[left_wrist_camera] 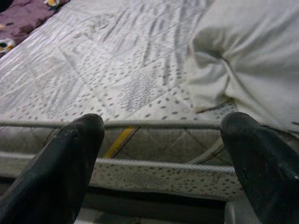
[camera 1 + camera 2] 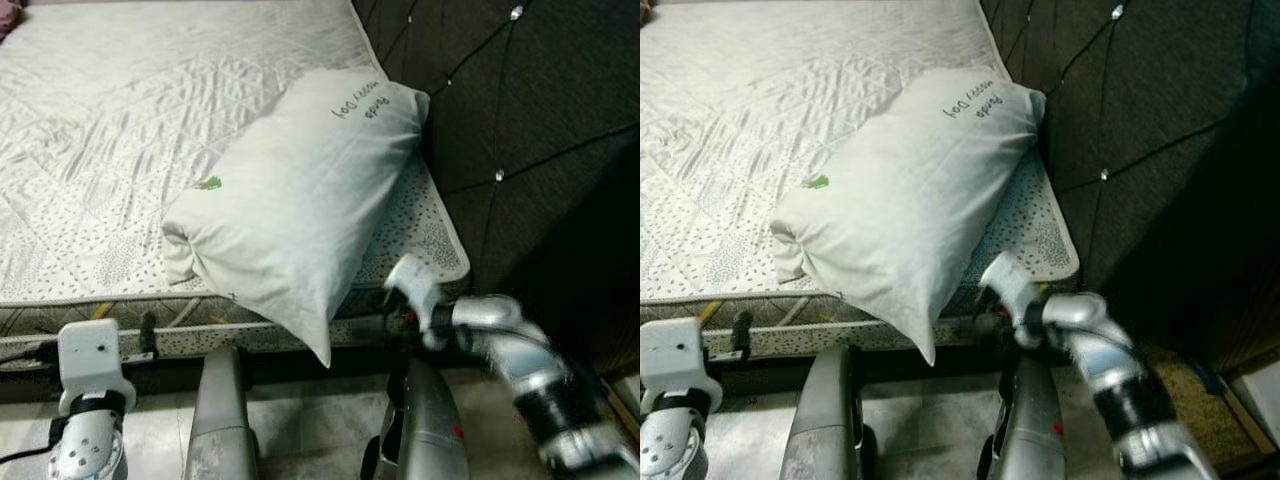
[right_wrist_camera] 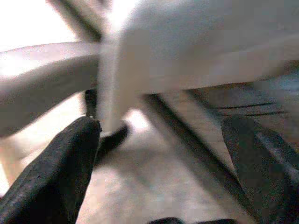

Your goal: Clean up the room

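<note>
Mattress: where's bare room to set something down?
Free: the broad stretch of mattress left of the pillow, up to the purple cloth at the far corner. Crowded: the right side, where the pillow lies against the headboard and overhangs the near edge.

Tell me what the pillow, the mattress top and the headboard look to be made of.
Pillow: soft woven fabric, likely cotton, matte, creased and sagging over the bed edge. Mattress top: quilted textile with a slight sheen, stitched in diamonds with speckled panels. Headboard: dark upholstery, fabric or leatherette, tufted with shiny buttons; which one is unclear.
</note>
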Tool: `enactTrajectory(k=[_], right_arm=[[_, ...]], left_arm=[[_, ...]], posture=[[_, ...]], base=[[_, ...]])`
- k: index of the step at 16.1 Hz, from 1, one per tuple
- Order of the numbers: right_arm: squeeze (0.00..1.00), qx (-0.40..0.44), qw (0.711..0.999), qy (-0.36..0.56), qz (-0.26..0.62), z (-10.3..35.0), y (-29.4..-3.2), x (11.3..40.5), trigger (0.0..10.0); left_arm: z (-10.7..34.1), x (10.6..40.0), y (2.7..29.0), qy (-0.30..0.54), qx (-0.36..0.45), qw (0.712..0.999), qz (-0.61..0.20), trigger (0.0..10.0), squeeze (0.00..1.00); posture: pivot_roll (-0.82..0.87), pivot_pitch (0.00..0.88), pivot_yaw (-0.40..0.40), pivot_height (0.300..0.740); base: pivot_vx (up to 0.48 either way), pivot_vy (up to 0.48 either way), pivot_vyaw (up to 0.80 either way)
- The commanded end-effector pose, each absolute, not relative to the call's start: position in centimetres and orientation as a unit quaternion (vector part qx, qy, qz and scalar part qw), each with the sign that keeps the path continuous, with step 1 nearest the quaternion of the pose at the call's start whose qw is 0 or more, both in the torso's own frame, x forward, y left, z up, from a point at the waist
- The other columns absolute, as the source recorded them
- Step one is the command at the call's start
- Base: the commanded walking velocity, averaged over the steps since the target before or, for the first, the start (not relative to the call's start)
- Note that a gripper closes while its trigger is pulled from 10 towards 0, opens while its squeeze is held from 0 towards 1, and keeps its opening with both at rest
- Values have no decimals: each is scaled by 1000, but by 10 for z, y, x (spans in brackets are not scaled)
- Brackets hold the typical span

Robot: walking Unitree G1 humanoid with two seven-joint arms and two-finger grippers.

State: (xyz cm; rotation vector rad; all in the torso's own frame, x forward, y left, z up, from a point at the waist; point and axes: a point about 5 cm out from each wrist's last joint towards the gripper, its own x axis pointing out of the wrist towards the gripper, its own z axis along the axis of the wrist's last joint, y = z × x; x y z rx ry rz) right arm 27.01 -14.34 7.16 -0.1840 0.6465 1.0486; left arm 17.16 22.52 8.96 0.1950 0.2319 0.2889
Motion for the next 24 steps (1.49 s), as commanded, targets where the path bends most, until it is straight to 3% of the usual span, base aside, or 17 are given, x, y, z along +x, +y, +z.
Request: enactTrajectory(k=[1, 3, 5, 7, 14, 18, 19, 20, 21, 24], right_arm=[[0, -74, 800, 300, 514, 77, -137, 264, 10000], [0, -50, 800, 304, 515, 78, -128, 256, 10000], [0, -28, 820, 292, 491, 81, -115, 257, 10000], [0, -1, 864, 269, 426, 88, -98, 266, 10000], [0, -16, 935, 240, 258, 84, -92, 276, 10000], [0, 16, 931, 260, 254, 81, -78, 277, 10000], [0, 36, 916, 276, 288, 79, -69, 276, 10000], [0, 53, 906, 282, 309, 79, -61, 277, 9216], [0, 65, 907, 279, 310, 80, -53, 283, 157], [0, 74, 919, 255, 292, 87, -26, 305, 0]], left_arm=[[91, 170, 227, 119, 99, 978, 141, 10000, 0], [91, 172, 228, 119, 99, 978, 137, 10000, 0], [92, 175, 228, 117, 100, 979, 134, 10000, 0], [93, 179, 227, 112, 100, 980, 134, 10000, 0], [93, 182, 224, 109, 92, 980, 136, 10000, 0], [94, 187, 219, 103, 87, 982, 132, 10000, 0], [95, 189, 220, 101, 87, 982, 133, 10000, 0], [95, 190, 220, 100, 86, 982, 133, 10000, 0], [95, 190, 220, 99, 87, 982, 133, 10000, 0], [97, 189, 220, 96, 88, 982, 134, 10000, 0]], posture=[[83, 77, -7, 535], [80, 76, -5, 535], [78, 74, -5, 535], [78, 72, -4, 535], [78, 63, -14, 535], [79, 55, -18, 535], [81, 51, -20, 535], [82, 50, -22, 535], [83, 50, -21, 535], [116, 49, -27, 535]], base=[[0, 0, 0], [0, 0, 0], [0, 0, 0], [0, 0, 0], [0, 0, 0], [0, 0, 0], [0, 0, 0], [0, 0, 0], [0, 0, 0], [0, 0, 0]])
